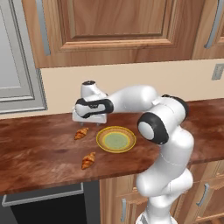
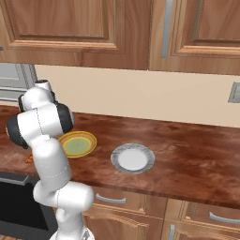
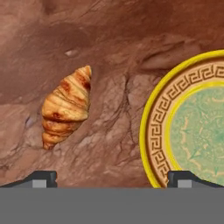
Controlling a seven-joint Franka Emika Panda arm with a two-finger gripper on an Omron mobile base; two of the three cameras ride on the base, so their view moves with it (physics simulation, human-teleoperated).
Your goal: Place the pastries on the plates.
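Now hand (image 3: 112,179) open above croissant (image 3: 66,106); yellow-rimmed plate (image 3: 154,131) just beside.

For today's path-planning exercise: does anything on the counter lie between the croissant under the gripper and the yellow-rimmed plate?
Nothing visible does. In the hand view, bare counter separates the croissant from the yellow-rimmed plate, and the open gripper hangs above that gap. The second croissant lies off to the side.
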